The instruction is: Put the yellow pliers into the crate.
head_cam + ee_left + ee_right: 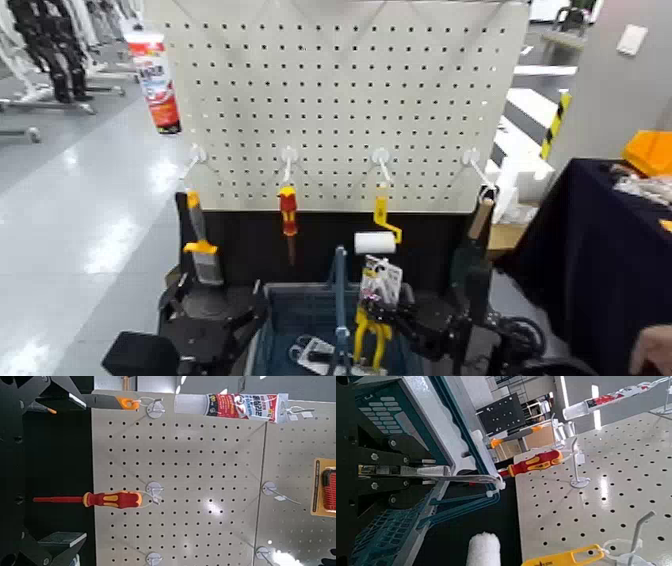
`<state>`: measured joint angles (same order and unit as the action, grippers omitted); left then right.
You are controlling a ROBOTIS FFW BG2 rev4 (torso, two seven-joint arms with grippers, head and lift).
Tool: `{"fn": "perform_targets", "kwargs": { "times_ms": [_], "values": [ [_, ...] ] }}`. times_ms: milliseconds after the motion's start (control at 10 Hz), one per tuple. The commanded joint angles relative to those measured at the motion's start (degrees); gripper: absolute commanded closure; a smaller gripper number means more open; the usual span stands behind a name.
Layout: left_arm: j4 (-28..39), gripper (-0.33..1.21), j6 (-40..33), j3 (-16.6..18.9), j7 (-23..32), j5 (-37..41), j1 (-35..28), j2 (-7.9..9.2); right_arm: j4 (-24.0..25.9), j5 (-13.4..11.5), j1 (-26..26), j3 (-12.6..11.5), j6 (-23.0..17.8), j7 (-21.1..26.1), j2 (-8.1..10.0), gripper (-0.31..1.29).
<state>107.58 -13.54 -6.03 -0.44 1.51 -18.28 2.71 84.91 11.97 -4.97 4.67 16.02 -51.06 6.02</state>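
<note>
The yellow pliers [370, 318] on their white card hang upright over the right half of the crate [290, 305], a blue-grey mesh basket with a hoop handle [340, 285]. My right gripper [402, 322] is shut on the card's right side. In the right wrist view the card [447, 472] shows edge-on between the right gripper's fingers [383, 471], above the crate's mesh [379, 534]. My left gripper [205, 320] rests low at the crate's left; its wrist view shows its fingers [59, 542] spread open, facing the pegboard.
On the pegboard [335, 100] hang a scraper [200, 245], a red-and-yellow screwdriver [288, 215], a yellow-handled paint roller [378, 232] and a wooden-handled tool [481, 215]. A packaged item [315, 352] lies in the crate. A dark-clothed table [600, 260] and a person's hand [652, 350] are at right.
</note>
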Motion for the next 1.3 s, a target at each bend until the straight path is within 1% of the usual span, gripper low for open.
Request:
{"fn": "perform_targets", "kwargs": {
  "times_ms": [100,300,400,500,600,700,800,1000,1100,1200,1300],
  "values": [
    [0.0,0.15,0.0,-0.04,0.0,0.07,0.0,-0.07,-1.41,-0.81,-0.57,0.25,-0.29,0.0,0.49,1.1],
    [0.0,0.15,0.09,-0.04,0.0,-0.02,0.09,-0.07,-2.55,-1.6,-0.83,0.25,-0.2,0.0,0.57,1.09],
    [0.0,0.15,0.09,-0.04,0.0,-0.02,0.18,-0.16,-2.55,-1.34,-0.74,-0.1,0.5,0.26,0.49,0.71],
    [0.0,0.15,0.09,-0.04,0.0,-0.02,0.09,-0.07,-2.29,-1.34,-0.66,-0.45,0.77,0.44,0.4,0.22],
    [0.0,0.15,0.0,0.05,0.0,-0.02,0.18,-0.07,-1.67,-1.07,-0.39,-0.54,0.68,0.44,0.49,0.01],
    [0.0,0.15,0.0,0.05,0.0,-0.02,0.18,-0.07,-0.09,-0.72,0.4,-0.89,0.15,1.58,0.4,0.01],
    [0.0,0.15,0.0,0.05,0.0,-0.02,0.09,-0.07,2.81,-0.11,1.72,-1.51,-0.64,3.51,0.22,-0.04],
    [0.0,0.15,-0.09,0.23,0.0,-0.02,0.0,-0.07,10.63,-0.28,6.73,-3.18,-3.98,9.84,-0.48,-0.05],
    [0.0,0.15,-0.18,0.32,0.0,-0.02,-0.09,-0.07,14.41,-0.9,10.51,-3.88,-6.97,15.47,-0.83,-0.02],
    [0.0,0.15,-0.44,0.4,0.0,-0.02,-0.26,-0.16,17.57,-0.46,14.64,-3.44,-9.87,23.82,-0.92,-0.01],
    [0.0,0.15,-0.62,0.76,0.0,-0.02,-0.61,-0.25,19.24,-0.55,17.98,-2.82,-13.29,27.95,-1.1,-0.01]
  ]
}}
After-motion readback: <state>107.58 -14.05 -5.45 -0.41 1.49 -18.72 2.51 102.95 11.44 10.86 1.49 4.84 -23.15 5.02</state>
